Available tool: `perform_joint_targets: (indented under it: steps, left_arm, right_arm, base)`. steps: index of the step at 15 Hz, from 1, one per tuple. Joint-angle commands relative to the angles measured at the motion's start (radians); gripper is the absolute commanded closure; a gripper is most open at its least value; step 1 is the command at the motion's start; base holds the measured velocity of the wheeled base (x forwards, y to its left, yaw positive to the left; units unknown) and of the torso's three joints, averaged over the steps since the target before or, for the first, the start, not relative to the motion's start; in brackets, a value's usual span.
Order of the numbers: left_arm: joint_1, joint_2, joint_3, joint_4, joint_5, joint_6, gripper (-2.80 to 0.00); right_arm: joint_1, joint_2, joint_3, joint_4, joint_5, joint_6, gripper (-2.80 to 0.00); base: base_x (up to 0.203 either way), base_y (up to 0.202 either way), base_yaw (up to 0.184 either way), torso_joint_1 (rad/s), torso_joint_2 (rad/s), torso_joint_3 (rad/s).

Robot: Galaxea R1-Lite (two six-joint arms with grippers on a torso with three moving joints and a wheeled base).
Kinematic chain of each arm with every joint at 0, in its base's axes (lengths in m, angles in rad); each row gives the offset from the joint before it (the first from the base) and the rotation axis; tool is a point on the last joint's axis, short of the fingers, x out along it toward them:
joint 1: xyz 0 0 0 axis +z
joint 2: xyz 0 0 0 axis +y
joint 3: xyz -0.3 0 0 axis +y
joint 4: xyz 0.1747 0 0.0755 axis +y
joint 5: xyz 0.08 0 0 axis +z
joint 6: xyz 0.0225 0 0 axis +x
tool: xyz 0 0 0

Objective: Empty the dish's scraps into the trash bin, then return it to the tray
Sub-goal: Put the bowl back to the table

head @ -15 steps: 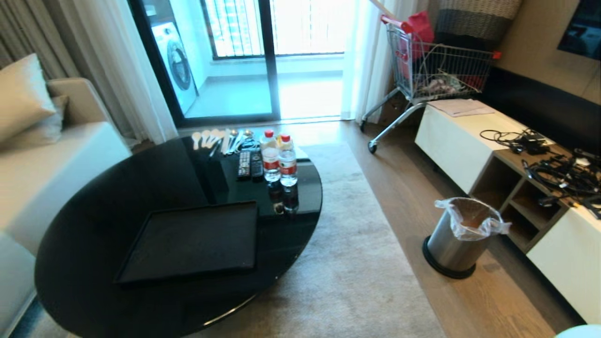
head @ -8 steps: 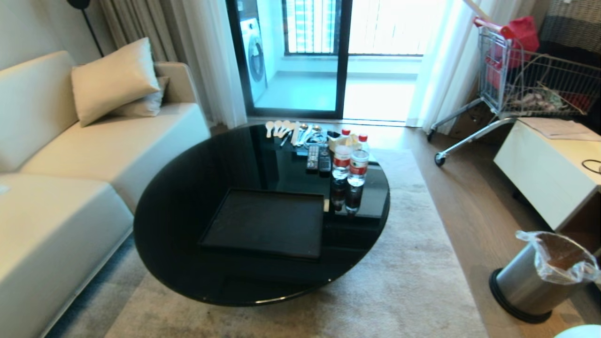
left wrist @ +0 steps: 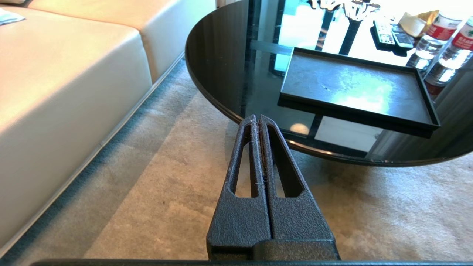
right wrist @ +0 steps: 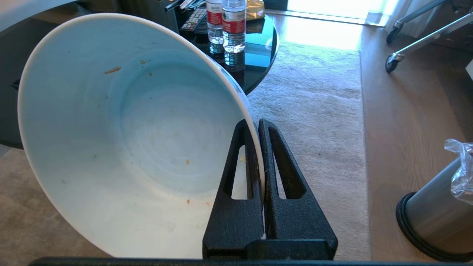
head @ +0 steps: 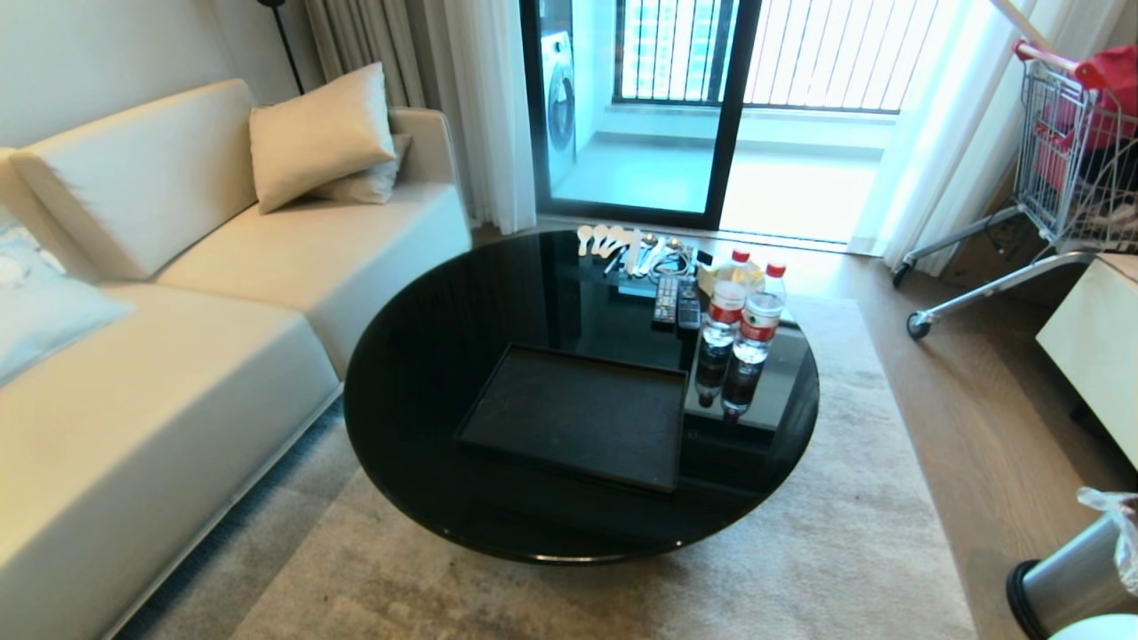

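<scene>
White dish [right wrist: 122, 136] tilted on edge, empty but for orange specks, rim pinched between right gripper [right wrist: 258, 127] fingers above the rug, black tray [head: 578, 416] bare on round table [head: 427, 356], lined trash bin [right wrist: 432, 214] beside, left gripper [left wrist: 257, 120] closed, holding nothing.

the tray [head: 578, 418] lies bare on the round black table [head: 427, 356]; the trash bin [head: 1071, 578] stands on the floor.

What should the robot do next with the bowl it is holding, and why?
Probably roll closer to the table and carry the bowl over the tray. The right gripper pinches the bowl's rim, only small crumbs are left inside, and the tray sits bare. The trash bin is beside it.
</scene>
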Motion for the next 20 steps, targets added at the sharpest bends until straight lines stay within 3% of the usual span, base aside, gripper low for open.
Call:
perform_joint_targets:
  steps: [1, 5, 15, 20]
  left_arm:
    - [0.0, 0.0, 0.0, 0.0, 0.0, -0.001, 0.0]
    - [0.0, 0.0, 0.0, 0.0, 0.0, -0.001, 0.0]
    - [0.0, 0.0, 0.0, 0.0, 0.0, -0.001, 0.0]
    - [0.0, 0.0, 0.0, 0.0, 0.0, -0.001, 0.0]
  right_arm:
    - [0.0, 0.001, 0.0, 0.0, 0.0, -0.001, 0.0]
    - [0.0, 0.001, 0.0, 0.0, 0.0, -0.001, 0.0]
    - [0.0, 0.001, 0.0, 0.0, 0.0, -0.001, 0.0]
    - [0.0, 0.001, 0.0, -0.002, 0.0, -0.001, 0.0]
  base:
    - [0.0, 0.0, 0.0, 0.0, 0.0, 0.0]
    - [0.018, 0.0, -0.001, -0.001, 0.0, 0.002]
    - [0.179, 0.0, 0.0, 0.004, 0.0, 0.002]
    - [0.01, 0.0, -0.001, 0.003, 0.0, 0.0]
